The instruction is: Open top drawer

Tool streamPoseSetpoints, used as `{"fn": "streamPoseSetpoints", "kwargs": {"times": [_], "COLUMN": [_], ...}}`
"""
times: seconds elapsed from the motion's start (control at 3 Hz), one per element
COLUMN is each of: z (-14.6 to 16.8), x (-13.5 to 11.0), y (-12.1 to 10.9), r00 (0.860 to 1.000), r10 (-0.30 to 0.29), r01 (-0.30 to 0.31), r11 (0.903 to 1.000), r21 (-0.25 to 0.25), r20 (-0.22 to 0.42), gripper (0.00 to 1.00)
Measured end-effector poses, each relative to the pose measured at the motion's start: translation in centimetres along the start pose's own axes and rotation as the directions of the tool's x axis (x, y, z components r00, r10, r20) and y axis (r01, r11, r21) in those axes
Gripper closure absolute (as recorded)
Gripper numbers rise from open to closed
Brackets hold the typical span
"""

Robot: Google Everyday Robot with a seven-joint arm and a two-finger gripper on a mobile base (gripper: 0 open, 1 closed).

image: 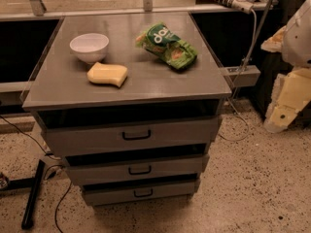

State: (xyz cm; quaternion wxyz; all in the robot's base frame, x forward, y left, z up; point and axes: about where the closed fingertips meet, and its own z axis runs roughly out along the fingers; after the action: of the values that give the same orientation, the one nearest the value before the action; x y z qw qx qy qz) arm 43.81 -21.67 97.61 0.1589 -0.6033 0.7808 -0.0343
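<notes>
Camera view gives you the wide grey metal top drawer (87, 139) directly under the flat top of the grey metal cabinet (160, 79), with its small black bar handle (136, 135) centred on the front. A dark gap shows between the drawer front and the cabinet top. The two narrower grey metal drawers (170, 168) sit stacked below it, each with a similar handle.

Your pale yellowish gripper (285, 103) hangs at the right edge of the picture, off to the right of the cabinet and well apart from the drawer. It is well above the level of the cabinet top, above the speckled stone floor (252, 188). It touches neither the handle nor the cabinet. It is fully open and holds nothing.

On the cabinet top you have a round white bowl (89, 47) at the back left, a yellow rounded sponge-like block (107, 74) just in front of it, and a crumpled green snack bag (167, 46) to the right.
</notes>
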Motion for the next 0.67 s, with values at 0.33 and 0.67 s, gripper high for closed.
{"fn": "streamPoseSetpoints", "kwargs": {"times": [0.33,0.67], "z": [0.0,1.1], "x": [0.0,-0.1], "y": [0.0,0.6], "r00": [1.000,1.000], "r10": [0.000,0.010], "r01": [0.000,-0.010], "r11": [1.0000,0.9998], "r21": [0.000,-0.019], "r20": [0.000,0.015], "gripper": [0.00,0.00]}}
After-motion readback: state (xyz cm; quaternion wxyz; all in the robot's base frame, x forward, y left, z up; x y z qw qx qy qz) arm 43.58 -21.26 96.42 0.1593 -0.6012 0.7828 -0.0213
